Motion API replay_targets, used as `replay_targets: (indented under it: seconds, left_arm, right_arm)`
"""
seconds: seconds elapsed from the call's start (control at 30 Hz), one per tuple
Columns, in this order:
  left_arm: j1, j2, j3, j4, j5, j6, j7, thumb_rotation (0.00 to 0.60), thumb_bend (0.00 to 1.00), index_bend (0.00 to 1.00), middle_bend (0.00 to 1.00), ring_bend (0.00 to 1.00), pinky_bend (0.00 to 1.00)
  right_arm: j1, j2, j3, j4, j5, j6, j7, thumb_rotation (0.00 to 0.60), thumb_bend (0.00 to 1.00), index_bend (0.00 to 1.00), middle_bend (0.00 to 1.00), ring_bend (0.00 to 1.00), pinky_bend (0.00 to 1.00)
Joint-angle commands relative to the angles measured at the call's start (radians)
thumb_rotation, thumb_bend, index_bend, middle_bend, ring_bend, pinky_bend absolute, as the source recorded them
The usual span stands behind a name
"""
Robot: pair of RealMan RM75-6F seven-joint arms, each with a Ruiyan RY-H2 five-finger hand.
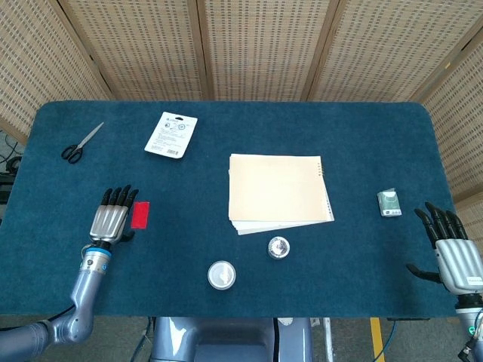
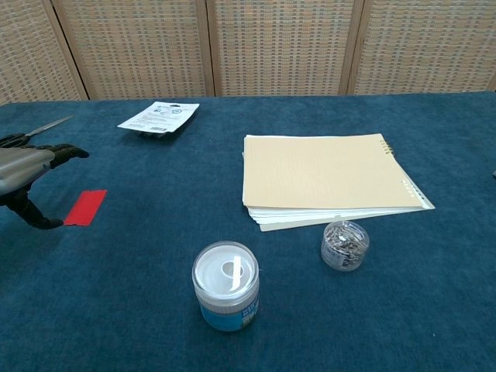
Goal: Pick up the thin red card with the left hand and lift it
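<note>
I am on the approach: my left robot hand [image 1: 112, 221] hovers open, fingers spread, just beside the thin red rectangular card [image 1: 139, 214], which lies flat on the blue felt tabletop [image 1: 226, 124]. Next I judge I must catch its edge and pinch. Nothing blocks me; the white-lidded round jar [image 2: 225, 285] sits well apart. My right robot hand [image 1: 451, 251] rests open.

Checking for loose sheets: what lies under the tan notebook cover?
Under the tan notebook cover, white page edges stick out along the near side; whatever lies deeper is covered.
</note>
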Motion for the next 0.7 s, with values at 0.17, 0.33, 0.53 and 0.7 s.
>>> replay_targets:
  seconds: [0.17,0.33,0.53,0.7]
  left_arm:
    - [-0.008,-0.007,0.005,0.018,-0.012,-0.006,0.003,0.6,0.26,0.0,0.0,0.0,0.0]
    - [-0.014,-0.014,0.007,0.029,-0.02,-0.011,0.005,0.6,0.26,0.0,0.0,0.0,0.0]
    - [-0.022,-0.024,0.011,0.045,-0.029,-0.016,0.01,0.6,0.26,0.0,0.0,0.0,0.0]
    - [-0.029,-0.032,0.013,0.059,-0.039,-0.023,0.016,0.6,0.26,0.0,0.0,0.0,0.0]
  right_arm:
    - [0.0,-0.001,0.0,0.001,0.001,0.0,-0.001,0.6,0.05,0.0,0.0,0.0,0.0]
    - [0.0,0.0,0.0,-0.001,0.001,0.0,-0.002,0.6,0.05,0.0,0.0,0.0,0.0]
    - [-0.001,-0.002,-0.001,0.001,0.0,0.002,-0.001,0.6,0.05,0.0,0.0,0.0,0.0]
    - [0.0,0.0,0.0,0.001,0.0,0.002,0.002,0.6,0.05,0.0,0.0,0.0,0.0]
